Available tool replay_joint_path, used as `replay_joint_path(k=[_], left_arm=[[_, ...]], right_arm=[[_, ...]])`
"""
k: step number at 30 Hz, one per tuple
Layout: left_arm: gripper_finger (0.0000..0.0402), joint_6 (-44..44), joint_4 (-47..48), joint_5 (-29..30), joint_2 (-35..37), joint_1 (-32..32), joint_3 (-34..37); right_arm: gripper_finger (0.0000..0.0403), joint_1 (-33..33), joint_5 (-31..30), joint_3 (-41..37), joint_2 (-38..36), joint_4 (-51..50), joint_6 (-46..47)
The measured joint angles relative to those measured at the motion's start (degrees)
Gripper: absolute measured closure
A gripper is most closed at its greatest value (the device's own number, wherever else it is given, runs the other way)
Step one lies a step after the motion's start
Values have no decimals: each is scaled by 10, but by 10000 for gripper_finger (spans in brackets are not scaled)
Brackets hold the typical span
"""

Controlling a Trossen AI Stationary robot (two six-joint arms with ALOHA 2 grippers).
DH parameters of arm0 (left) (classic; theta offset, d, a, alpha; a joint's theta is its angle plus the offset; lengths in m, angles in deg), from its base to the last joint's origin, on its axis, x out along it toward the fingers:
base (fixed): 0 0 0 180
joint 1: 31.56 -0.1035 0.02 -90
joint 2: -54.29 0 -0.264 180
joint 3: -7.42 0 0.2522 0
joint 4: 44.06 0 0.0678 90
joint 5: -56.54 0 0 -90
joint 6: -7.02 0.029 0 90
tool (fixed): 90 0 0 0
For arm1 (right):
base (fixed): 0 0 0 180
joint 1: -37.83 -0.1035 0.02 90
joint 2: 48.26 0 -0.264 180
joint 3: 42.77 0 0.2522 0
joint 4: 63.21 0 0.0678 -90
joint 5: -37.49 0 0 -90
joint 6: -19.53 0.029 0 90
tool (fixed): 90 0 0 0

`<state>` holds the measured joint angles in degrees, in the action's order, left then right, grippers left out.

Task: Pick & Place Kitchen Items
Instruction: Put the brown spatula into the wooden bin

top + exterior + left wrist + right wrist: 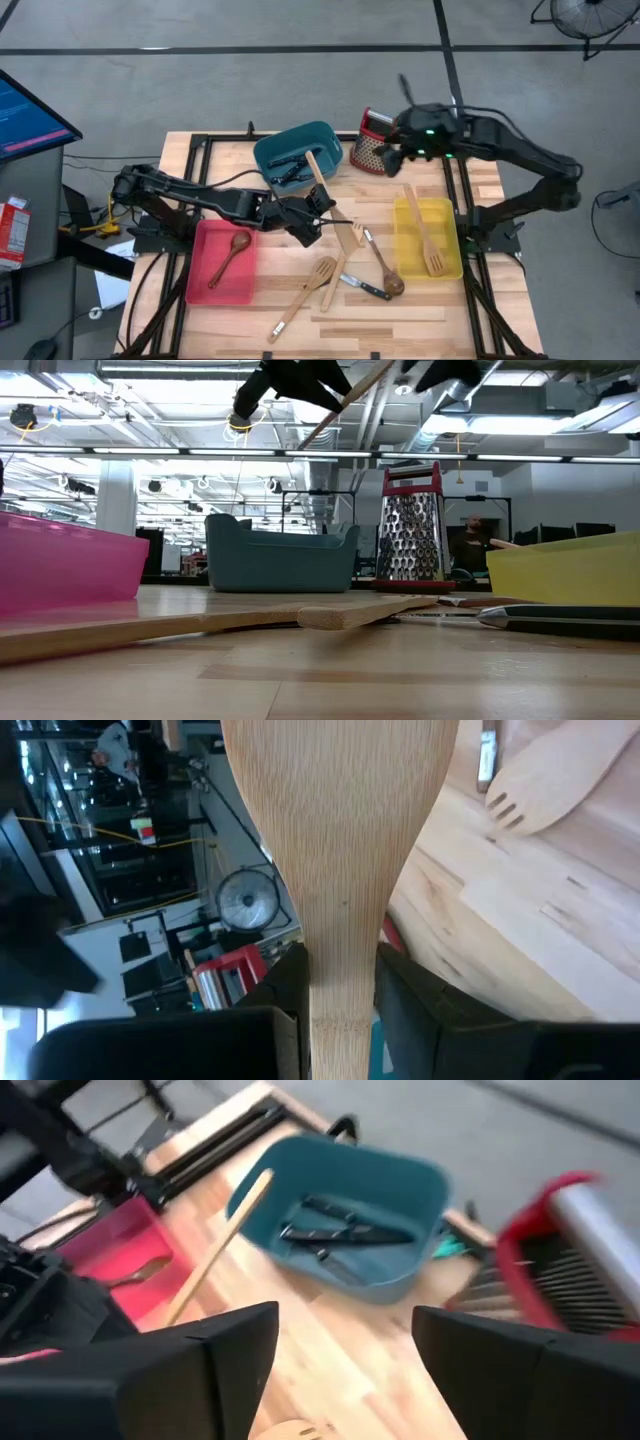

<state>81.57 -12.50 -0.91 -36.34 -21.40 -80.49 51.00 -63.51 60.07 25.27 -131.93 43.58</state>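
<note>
Your left gripper (312,215) is clamped on a pale wooden spatula (322,178), holding it by the narrow neck, and the left wrist view shows the wood pinched tight between the two fingers (285,990) with the blade (335,810) fanning out ahead. The spatula is lifted off the surface (420,300) near its middle, angled up so its far end hangs over the near rim of the teal bin (298,152), which sits toward the far edge and already carries dark-handled knives (345,1235). You look to be mid-carry, with the pick done and the placing still to come. The next move, as I judge it, calls for you to bring your right gripper to the spatula's free handle end; the yellow bin (428,237) at the right side holds pale wooden pieces like this one, so carry it there, bring it low over the bin and only then part the fingers. Watch the long blade, since it could catch a rim as you swing. Your right gripper (392,158) hovers with its fingers wide apart over the far edge, beside the red-topped grater (371,143). The red bin (224,262) on the left side holds one dark wooden spoon (232,251). Loose on the pale wood surface toward the near edge lie a wooden fork (305,297), another dark spoon (384,268) and a black-handled knife (366,288). Around you is a grey concrete floor (250,80), a monitor (25,115) at the left, and beyond, an open hall with ceiling lights.
</note>
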Motion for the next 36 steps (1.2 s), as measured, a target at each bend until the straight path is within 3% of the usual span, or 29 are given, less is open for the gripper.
replay_joint_path(k=[6,11,17,24,36], left_arm=[[334,3,-10,5,0,4,0],[335,4,-13,5,0,8,0],[335,32,-18,5,0,8,0],[335,29,-21,5,0,8,0],[335,20,-24,-36,0,5,0]], right_arm=[[154,46,101,0,89,56,-15],[154,88,227,0,155,97,-15],[154,95,322,0,210,139,-15],[154,86,339,0,224,165,-30],[154,103,336,0,171,189,-45]])
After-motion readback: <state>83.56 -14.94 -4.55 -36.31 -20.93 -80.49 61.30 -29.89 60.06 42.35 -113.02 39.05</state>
